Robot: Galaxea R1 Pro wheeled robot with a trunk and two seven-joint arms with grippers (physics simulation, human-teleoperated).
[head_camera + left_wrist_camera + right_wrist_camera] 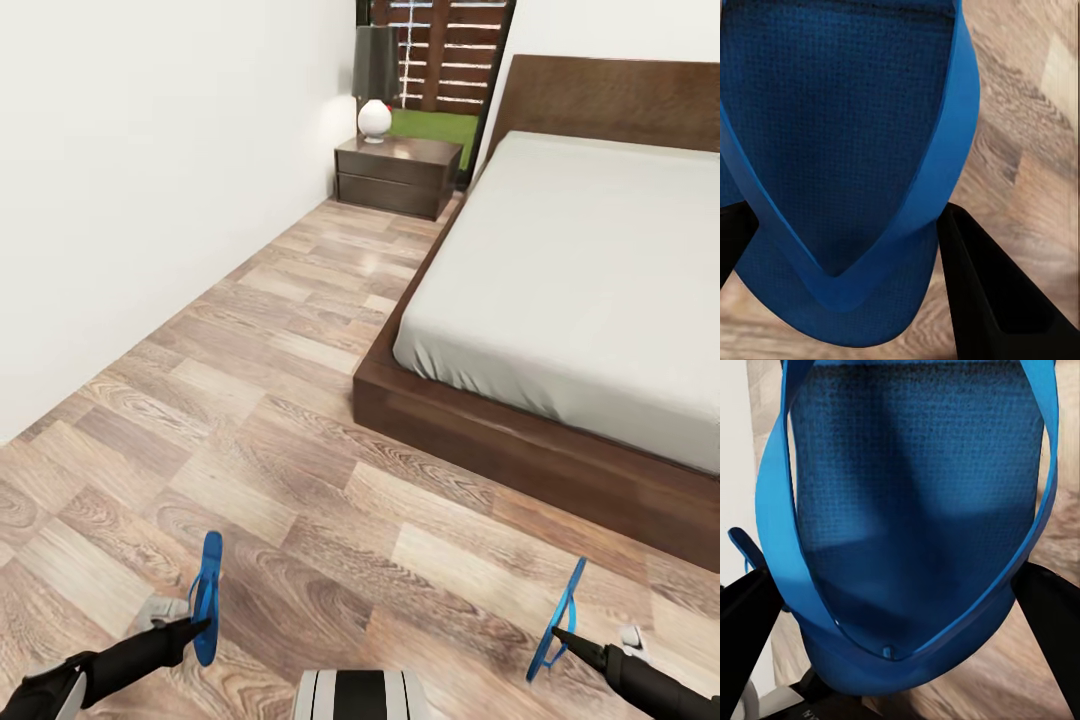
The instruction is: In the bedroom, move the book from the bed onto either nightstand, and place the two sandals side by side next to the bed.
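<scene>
Each of my grippers carries one bright blue sandal above the wood floor. My left gripper (203, 625) is shut on a sandal (208, 597) that stands on edge at the lower left; up close its sole (840, 142) sits between the black fingers (997, 292). My right gripper (556, 633) is shut on the other sandal (562, 618) at the lower right, whose sole and straps (915, 517) show in the right wrist view. The bed (590, 270) with its pale mattress lies ahead on the right. A nightstand (397, 174) stands at the far end by the headboard. The book is out of view.
A white wall (150, 180) runs along the left, leaving a floor corridor (300, 330) between it and the bed frame (480, 430). On the nightstand is a lamp with a white base (374, 118). A dark-framed window (440, 60) lies behind it.
</scene>
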